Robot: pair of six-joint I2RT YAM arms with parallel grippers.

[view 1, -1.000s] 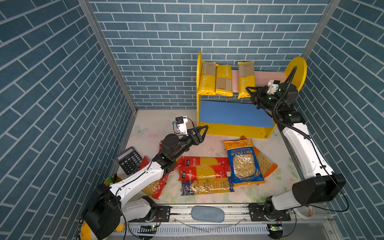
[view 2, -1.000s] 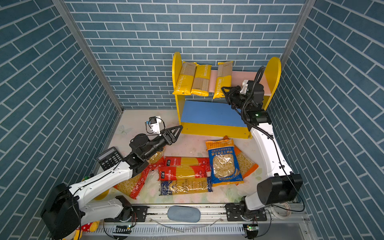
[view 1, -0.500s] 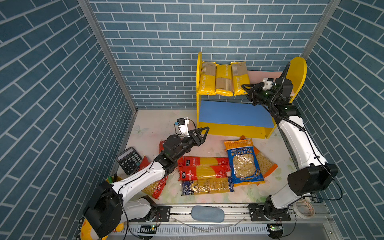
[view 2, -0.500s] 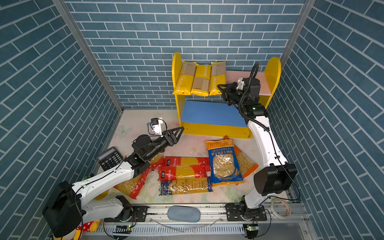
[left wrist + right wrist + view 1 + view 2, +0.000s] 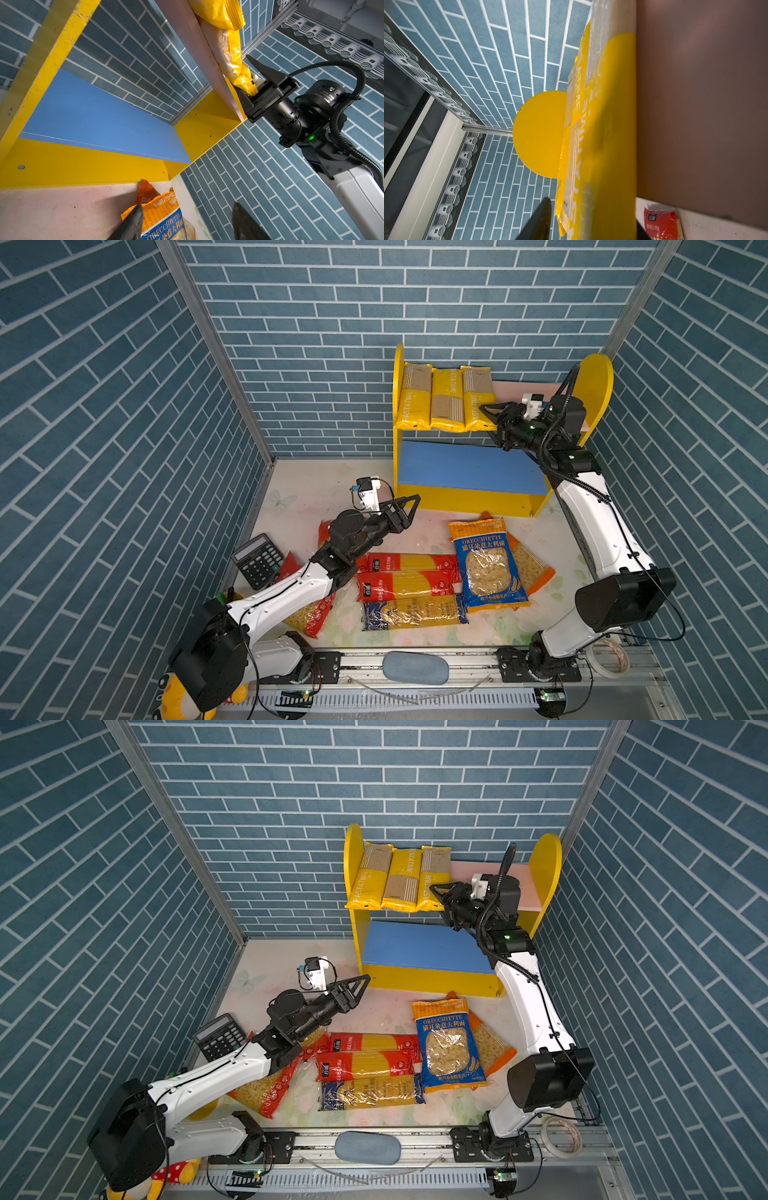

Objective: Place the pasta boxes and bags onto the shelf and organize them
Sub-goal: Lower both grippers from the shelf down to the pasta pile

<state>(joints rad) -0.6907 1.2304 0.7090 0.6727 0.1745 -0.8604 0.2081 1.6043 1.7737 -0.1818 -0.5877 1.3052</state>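
Note:
Three yellow-tan PASTATIME bags (image 5: 446,400) lie side by side on the shelf's pink upper board (image 5: 523,391). My right gripper (image 5: 488,416) is at the front end of the rightmost one (image 5: 434,878). Its jaws straddle that end (image 5: 249,87) and stand open. In the right wrist view a gap shows between one finger (image 5: 544,216) and the bag (image 5: 602,145). The blue lower board (image 5: 465,464) is bare. My left gripper (image 5: 409,510) hovers open and empty in front of the shelf. On the table lie two red spaghetti bags (image 5: 411,562), a blue one (image 5: 411,612), the blue ORECCHIETTE bag (image 5: 490,568) on an orange bag (image 5: 536,568), and a red bag (image 5: 316,610) under my left arm.
A black calculator (image 5: 258,560) leans at the table's left edge. A yellow plush toy (image 5: 178,697) sits by the left arm's base. A tape roll (image 5: 611,659) lies near the right base. Brick-pattern walls close in three sides.
My right gripper slid the third PASTATIME bag left against the other two, then its jaws opened off it. My left gripper edged slightly toward the shelf.

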